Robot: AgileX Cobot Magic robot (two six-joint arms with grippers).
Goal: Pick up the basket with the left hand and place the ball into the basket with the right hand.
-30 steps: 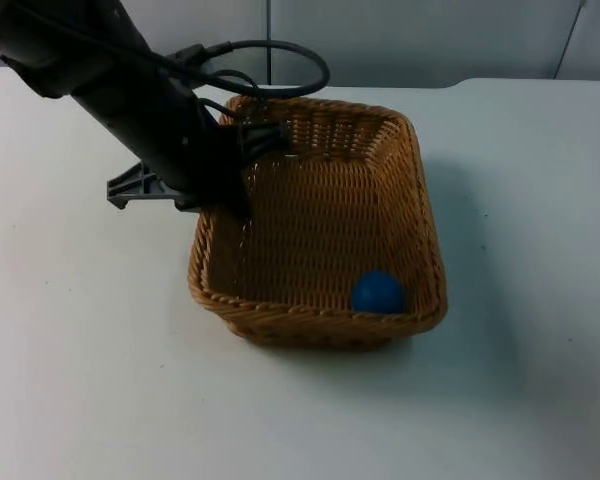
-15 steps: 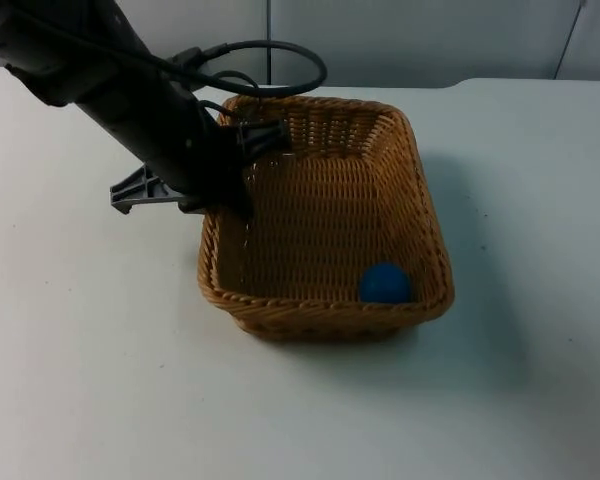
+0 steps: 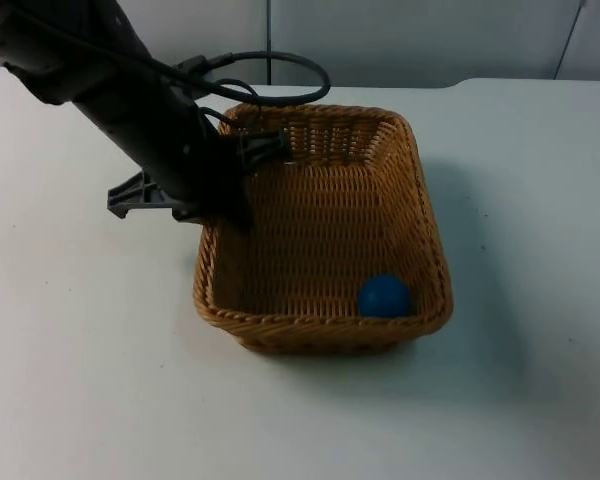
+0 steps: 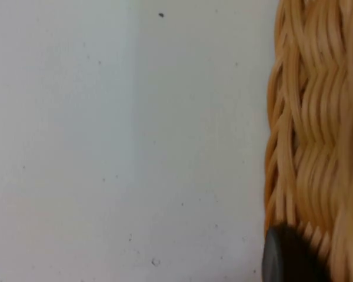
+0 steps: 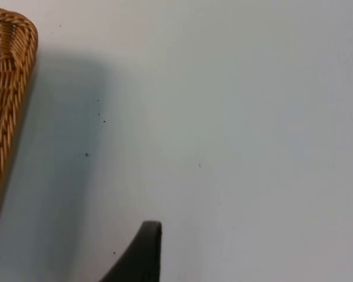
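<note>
A woven wicker basket [image 3: 422, 200] hangs a little above the white table in the middle of the top view, casting a shadow to its right. The blue ball [image 3: 384, 296] lies inside it at the near right corner. My left gripper [image 3: 230, 210] is shut on the basket's left rim, the arm reaching in from the upper left. In the left wrist view the basket's wall [image 4: 312, 147] runs along a black fingertip [image 4: 288, 258]. My right gripper [image 5: 142, 252] waits over bare table beside the basket's corner [image 5: 9, 70].
White table top [image 3: 540, 380] lies open on all sides of the basket. The grey partition wall [image 3: 420, 40] closes off the far edge.
The basket has swayed slightly in the left gripper's hold, first right, then back left. The ball stays in the near right corner.
</note>
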